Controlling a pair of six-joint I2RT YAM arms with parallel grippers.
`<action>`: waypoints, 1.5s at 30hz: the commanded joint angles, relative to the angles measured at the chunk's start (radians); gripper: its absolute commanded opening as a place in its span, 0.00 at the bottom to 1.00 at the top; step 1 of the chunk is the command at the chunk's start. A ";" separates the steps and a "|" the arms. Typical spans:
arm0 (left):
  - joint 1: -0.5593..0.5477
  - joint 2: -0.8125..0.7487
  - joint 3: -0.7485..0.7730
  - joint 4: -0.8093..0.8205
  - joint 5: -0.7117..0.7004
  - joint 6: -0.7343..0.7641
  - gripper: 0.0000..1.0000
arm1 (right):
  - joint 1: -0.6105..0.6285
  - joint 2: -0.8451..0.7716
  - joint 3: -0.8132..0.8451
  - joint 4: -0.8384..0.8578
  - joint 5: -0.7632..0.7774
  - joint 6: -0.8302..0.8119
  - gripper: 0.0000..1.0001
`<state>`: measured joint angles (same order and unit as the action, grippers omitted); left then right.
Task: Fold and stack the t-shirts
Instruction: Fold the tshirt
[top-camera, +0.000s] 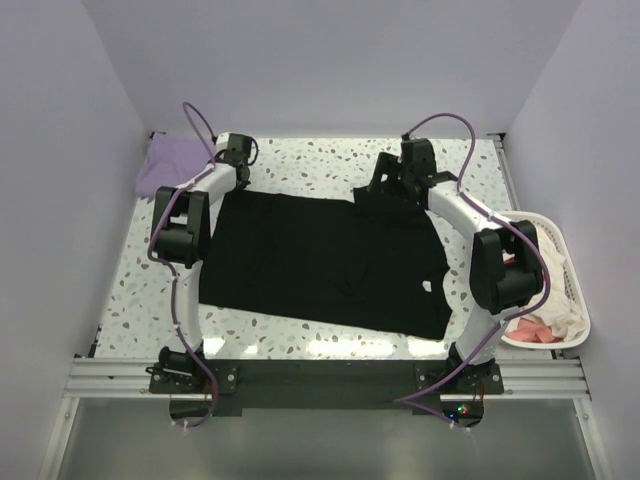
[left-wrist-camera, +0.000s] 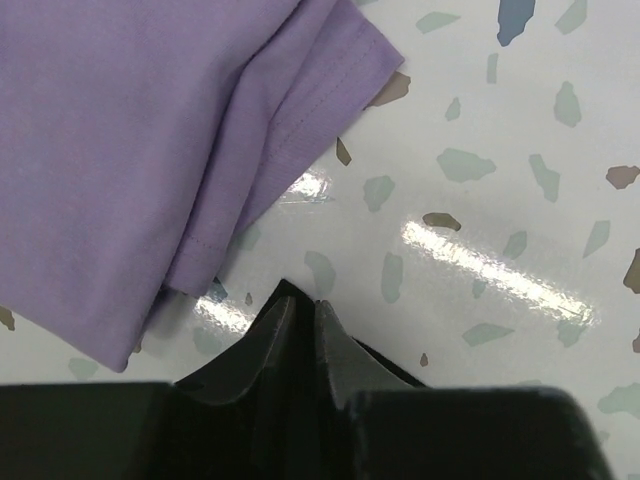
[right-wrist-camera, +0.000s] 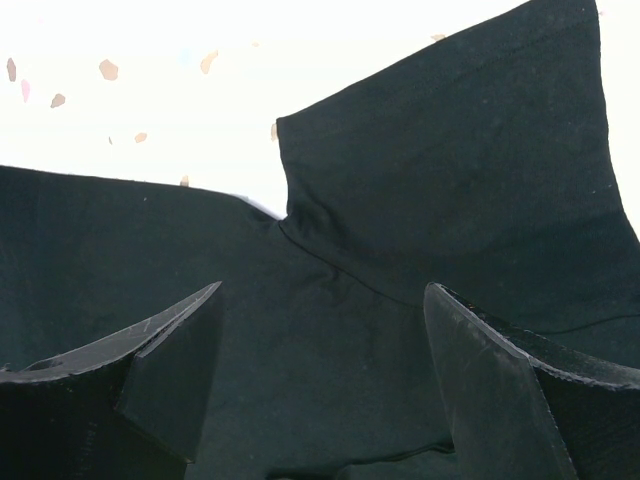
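Black t-shirt (top-camera: 320, 260) lies flat beneath the gaping right pincer (right-wrist-camera: 322, 290), its sleeve (right-wrist-camera: 460, 150) just ahead. Left pincer (left-wrist-camera: 303, 300) has tips nearly meeting, lavender t-shirt (left-wrist-camera: 130, 150) ahead-left; whether cloth is pinched, I cannot tell. Folding looks barely begun: next, nip the sleeve.

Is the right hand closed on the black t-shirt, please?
No, the right hand stands wide open, its fingers well apart above the black t-shirt, whose cloth shows between them.

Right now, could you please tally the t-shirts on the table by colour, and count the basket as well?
Black t-shirt: 1
Lavender t-shirt: 1
White basket: 1
Total: 3
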<state>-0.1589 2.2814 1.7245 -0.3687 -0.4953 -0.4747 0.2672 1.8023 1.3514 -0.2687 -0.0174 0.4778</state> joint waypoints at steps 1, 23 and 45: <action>-0.001 0.009 0.020 -0.001 0.006 -0.002 0.16 | -0.005 0.006 0.021 0.017 0.033 -0.013 0.83; 0.029 -0.082 -0.054 0.068 0.093 0.007 0.00 | -0.151 0.357 0.367 -0.098 0.226 -0.019 0.76; 0.048 -0.068 -0.060 0.117 0.132 -0.011 0.00 | -0.148 0.537 0.509 -0.116 0.175 0.053 0.06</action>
<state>-0.1287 2.2532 1.6733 -0.2962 -0.3855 -0.4778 0.1181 2.3131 1.8118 -0.3542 0.1738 0.5175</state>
